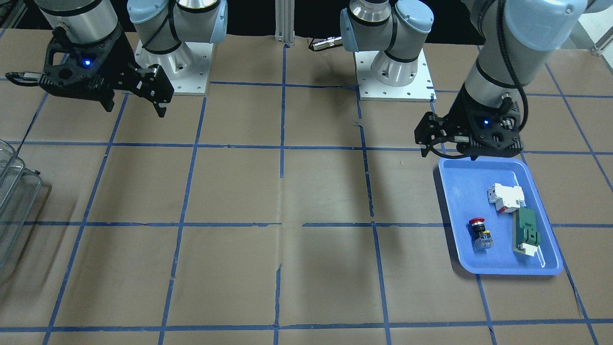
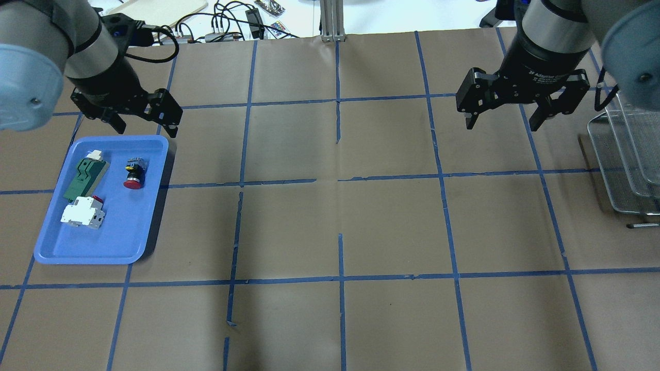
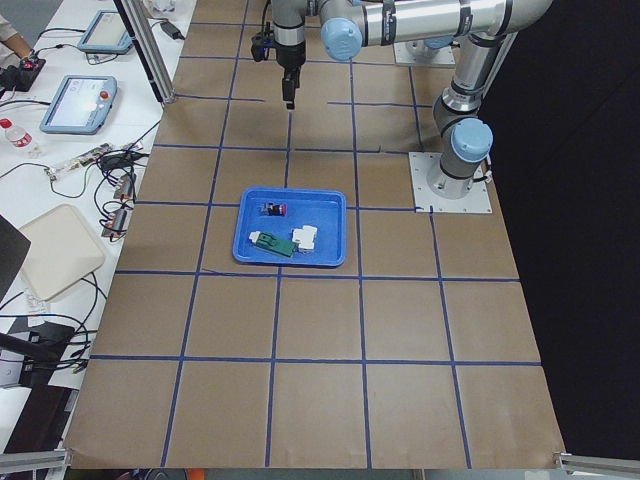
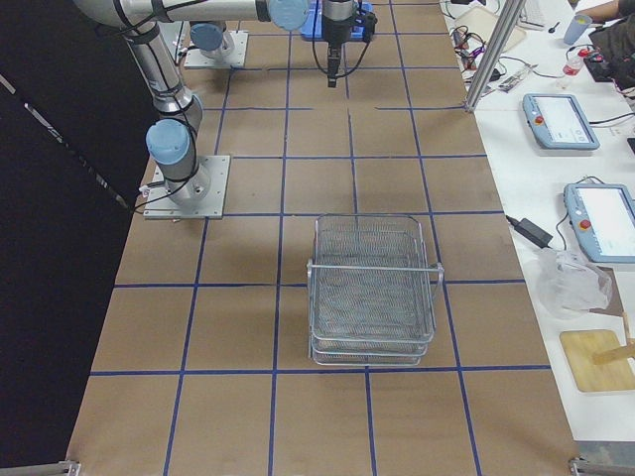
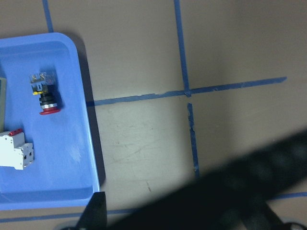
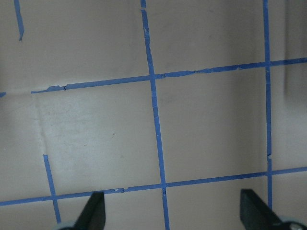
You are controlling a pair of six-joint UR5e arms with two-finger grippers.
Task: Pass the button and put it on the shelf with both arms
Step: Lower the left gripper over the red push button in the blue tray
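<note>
The button [image 2: 134, 174], with a red cap and a clear block at its rear, lies on its side in the blue tray [image 2: 103, 256]. It also shows in the front view [image 1: 480, 233] and the left wrist view [image 5: 44, 93]. My left gripper [image 2: 147, 129] is open and empty, hovering high above the table, beside the tray. My right gripper [image 2: 501, 123] is open and empty above the table, left of the wire-mesh shelf [image 2: 626, 159]. The shelf also shows in the right side view [image 4: 372, 288].
In the tray, a white-and-red breaker [image 2: 82, 212] and a green flat part [image 2: 85, 172] lie beside the button. The table is brown paper with a blue tape grid. Both arm bases [image 1: 392, 72] stand at the robot's edge.
</note>
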